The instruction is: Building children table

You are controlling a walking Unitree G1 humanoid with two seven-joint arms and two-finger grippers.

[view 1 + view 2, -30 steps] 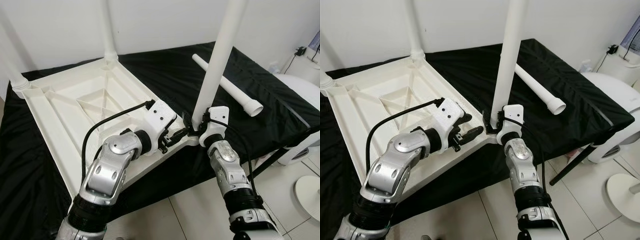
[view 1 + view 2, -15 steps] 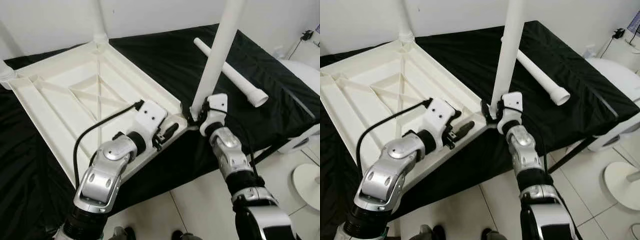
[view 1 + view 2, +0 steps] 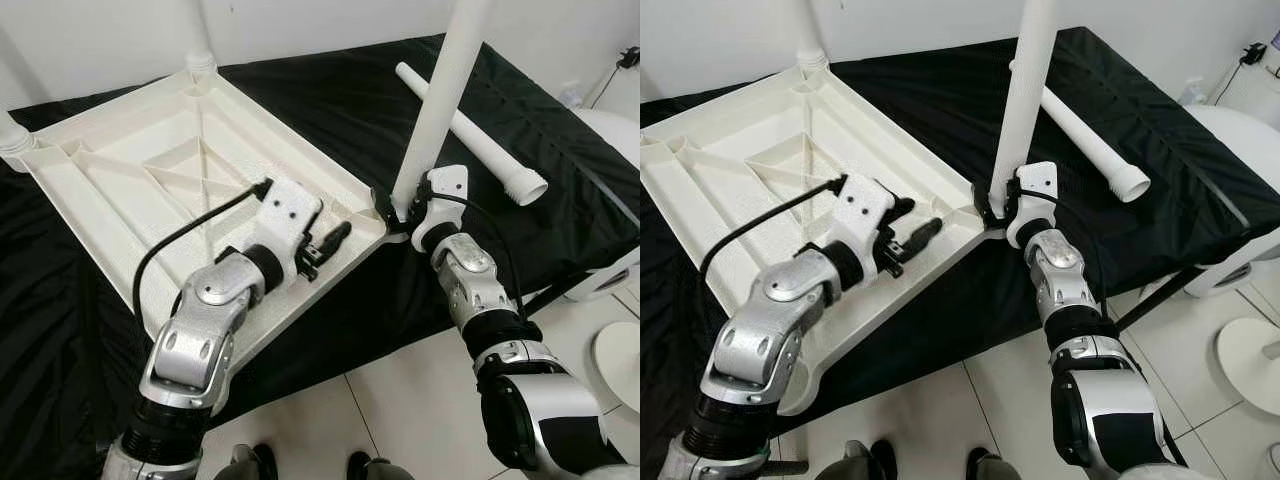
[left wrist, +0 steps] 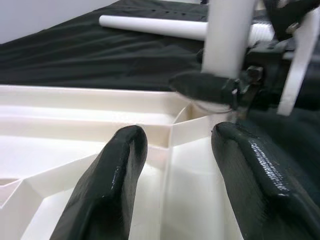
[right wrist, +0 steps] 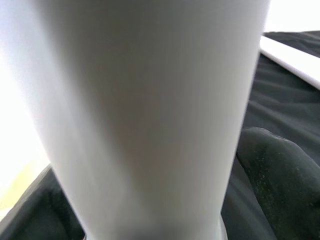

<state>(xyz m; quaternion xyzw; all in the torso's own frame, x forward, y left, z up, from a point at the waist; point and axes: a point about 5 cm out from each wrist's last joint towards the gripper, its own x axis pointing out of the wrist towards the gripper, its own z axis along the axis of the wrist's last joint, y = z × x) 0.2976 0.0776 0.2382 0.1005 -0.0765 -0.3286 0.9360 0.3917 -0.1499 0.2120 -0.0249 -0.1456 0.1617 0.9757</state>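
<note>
The white tabletop lies upside down on a black-covered surface. A white leg stands upright in its near right corner. My right gripper is shut on the base of that leg, which sits between its fingers in the right wrist view. My left gripper is open and hovers over the tabletop's ribbed underside, a short way left of that corner, with its fingers spread apart. Two more legs stand at the far corners. A loose leg lies on the cloth behind.
The black surface ends near my arms, with tiled floor below. A white rounded appliance and a round white base stand to the right. A white wall runs along the back.
The camera has tilted and shifted. My left gripper has drawn back from the corner where the right gripper holds the leg. The right gripper stays shut on the leg.
</note>
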